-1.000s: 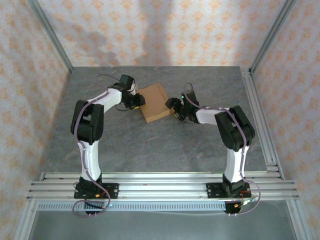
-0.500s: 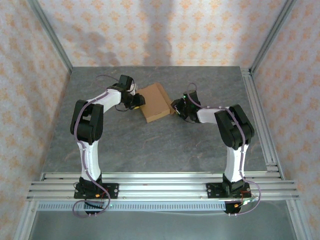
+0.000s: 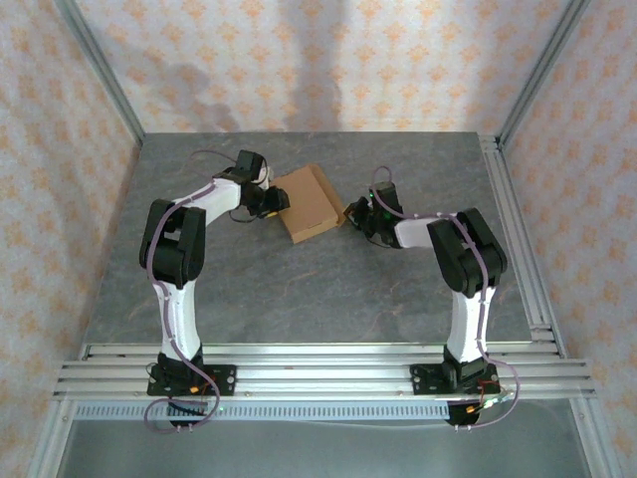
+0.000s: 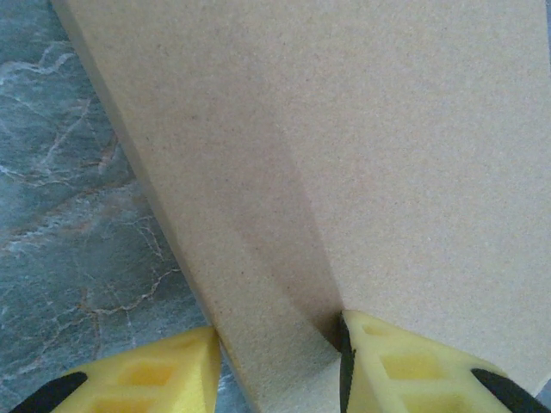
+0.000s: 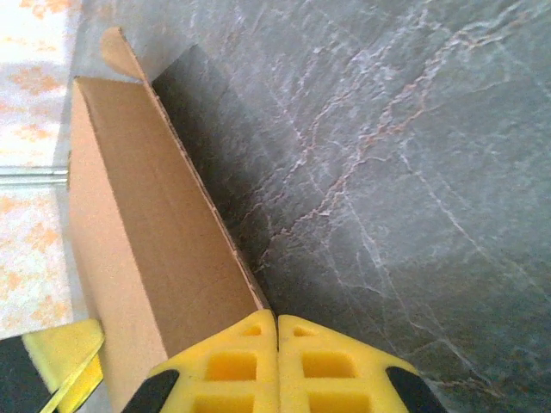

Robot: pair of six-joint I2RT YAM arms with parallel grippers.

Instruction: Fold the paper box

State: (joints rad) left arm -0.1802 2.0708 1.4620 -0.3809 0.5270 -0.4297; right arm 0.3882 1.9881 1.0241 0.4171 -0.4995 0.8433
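The paper box [image 3: 309, 202] is a small shallow brown cardboard box lying at the middle back of the table. My left gripper [image 3: 275, 202] is at its left side. In the left wrist view its yellow fingers [image 4: 164, 379] stand on either side of a cardboard wall [image 4: 275, 284], partly open. My right gripper [image 3: 350, 214] is at the box's right side. Its yellow fingertips [image 5: 277, 325] are shut against each other with nothing between them, touching the end of the box's side wall [image 5: 146, 249].
The grey marbled table [image 3: 299, 289] stretches out in front of the box. Aluminium rails [image 3: 318, 363] run along the near edge and another rail [image 3: 518, 239] along the right side. Patterned walls enclose the back and sides.
My right gripper has shut and edged slightly to the right. The left gripper and the box have hardly moved.
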